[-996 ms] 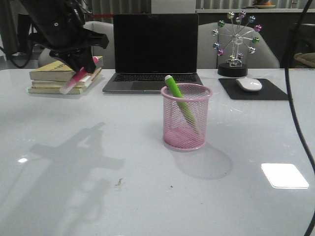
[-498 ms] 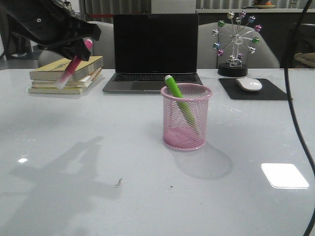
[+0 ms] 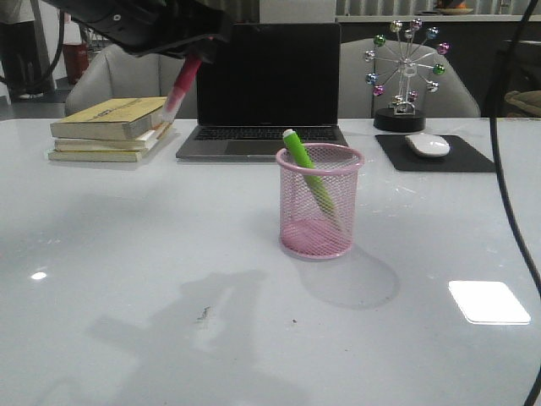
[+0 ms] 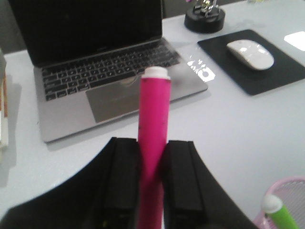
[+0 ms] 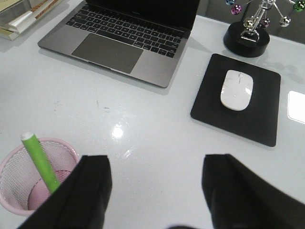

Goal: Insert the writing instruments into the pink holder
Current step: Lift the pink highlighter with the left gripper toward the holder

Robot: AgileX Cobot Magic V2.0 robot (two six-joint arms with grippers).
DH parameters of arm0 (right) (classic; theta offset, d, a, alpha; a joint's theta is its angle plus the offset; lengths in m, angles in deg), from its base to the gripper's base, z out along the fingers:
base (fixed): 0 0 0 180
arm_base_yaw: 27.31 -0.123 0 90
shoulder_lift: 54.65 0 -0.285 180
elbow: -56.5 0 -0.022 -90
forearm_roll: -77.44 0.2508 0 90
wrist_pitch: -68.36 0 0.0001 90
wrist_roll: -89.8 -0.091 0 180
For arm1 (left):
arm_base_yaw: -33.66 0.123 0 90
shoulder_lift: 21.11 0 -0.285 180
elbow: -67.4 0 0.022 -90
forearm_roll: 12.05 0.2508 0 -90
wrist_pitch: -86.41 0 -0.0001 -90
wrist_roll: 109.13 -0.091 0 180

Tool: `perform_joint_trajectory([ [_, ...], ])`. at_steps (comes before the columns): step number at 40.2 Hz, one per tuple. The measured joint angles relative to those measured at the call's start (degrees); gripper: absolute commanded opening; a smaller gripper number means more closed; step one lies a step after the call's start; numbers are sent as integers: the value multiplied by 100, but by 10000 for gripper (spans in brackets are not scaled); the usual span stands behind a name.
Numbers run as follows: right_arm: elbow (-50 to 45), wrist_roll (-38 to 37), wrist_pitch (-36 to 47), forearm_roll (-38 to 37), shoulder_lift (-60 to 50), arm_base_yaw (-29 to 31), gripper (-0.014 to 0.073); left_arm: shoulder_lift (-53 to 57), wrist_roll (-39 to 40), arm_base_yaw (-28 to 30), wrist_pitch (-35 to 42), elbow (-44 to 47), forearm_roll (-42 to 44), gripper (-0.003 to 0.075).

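The pink holder [image 3: 320,201] stands mid-table with the green highlighter [image 3: 305,170] leaning inside it, its pale end poking above the rim. High at the upper left my left gripper [image 3: 193,59] is shut on the pink highlighter [image 3: 180,86], which hangs tilted with its pale end down. The left wrist view shows that pink highlighter [image 4: 153,138] clamped between the black fingers [image 4: 123,177], with the holder's rim [image 4: 286,200] at the corner. In the right wrist view my right gripper [image 5: 155,183] is open and empty above the table beside the holder [image 5: 28,174]; it is out of the front view.
An open laptop [image 3: 264,93] stands behind the holder. A stack of books [image 3: 112,127] lies at the back left. A white mouse [image 3: 428,144] rests on a black pad [image 3: 435,154] at the back right, with a ball-wheel ornament [image 3: 404,68] behind it.
My left gripper has carried the pink highlighter up from in front of the book stack and to the right, toward the laptop. The holder and green highlighter have not moved.
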State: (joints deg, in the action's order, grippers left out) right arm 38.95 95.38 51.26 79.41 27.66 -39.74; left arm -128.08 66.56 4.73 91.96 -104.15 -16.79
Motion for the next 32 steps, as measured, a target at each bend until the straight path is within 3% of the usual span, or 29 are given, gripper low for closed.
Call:
perform_joint_trajectory([
  [32,0,0,-12,-112,0,0,521,11,0,-1152,1149,0,-196,92],
])
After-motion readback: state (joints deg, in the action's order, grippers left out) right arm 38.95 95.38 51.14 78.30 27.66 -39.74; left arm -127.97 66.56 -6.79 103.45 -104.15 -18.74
